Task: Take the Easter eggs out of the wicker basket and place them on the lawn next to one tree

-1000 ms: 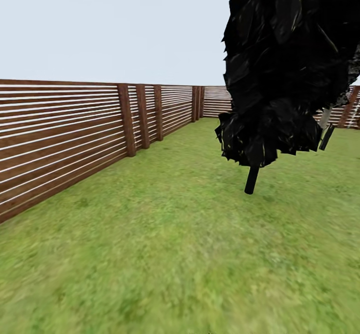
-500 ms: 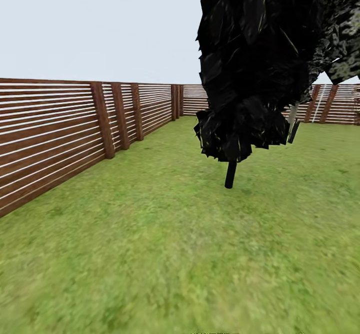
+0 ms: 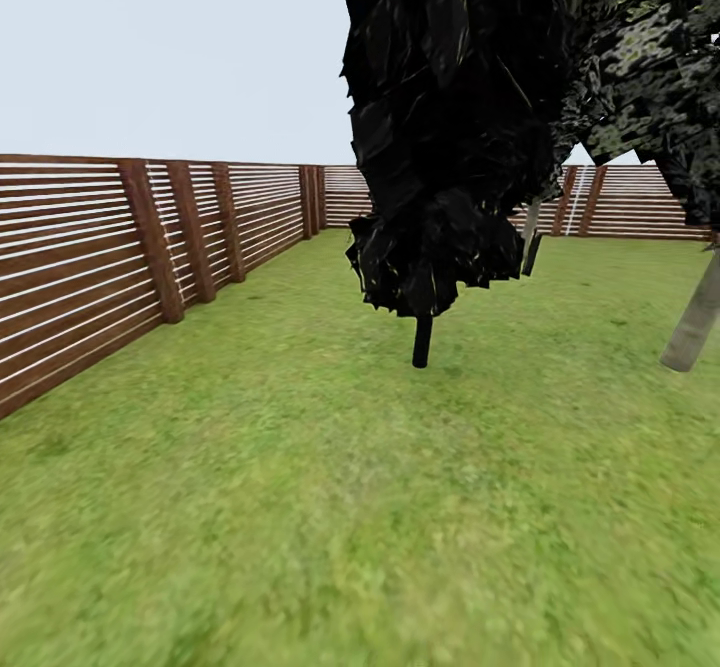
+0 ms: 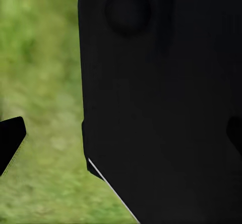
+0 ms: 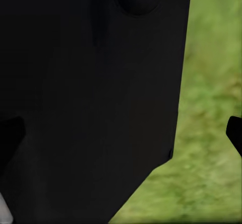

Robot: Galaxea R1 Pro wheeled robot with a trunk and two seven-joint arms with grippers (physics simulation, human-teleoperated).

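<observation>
The Easter eggs and the wicker basket are out of view. The lawn [image 3: 330, 487] spreads out ahead in the head view. At the right edge a tree [image 3: 692, 323] with a bare grey-brown trunk leans up from the grass, with mottled green leaf patches overhead. In the left wrist view my left gripper [image 4: 121, 138] is open, one fingertip [image 4: 10, 142] over blurred grass, nothing between the fingers. My right gripper [image 5: 121, 131] is open too, with one fingertip [image 5: 235, 132] over grass, and it holds nothing.
A black-foliaged conifer [image 3: 450, 127] on a thin dark stem [image 3: 422, 340] stands in the middle ahead. A brown slatted fence [image 3: 90, 257] runs along the left and across the back. Another thin trunk [image 3: 530, 237] stands far behind. A black robot part [image 4: 161, 98] looms behind each gripper.
The whole head view has swung to the right: fence and conifer slid leftward in the picture, and the grey trunk came in at the right edge. Nothing on the lawn itself moved.
</observation>
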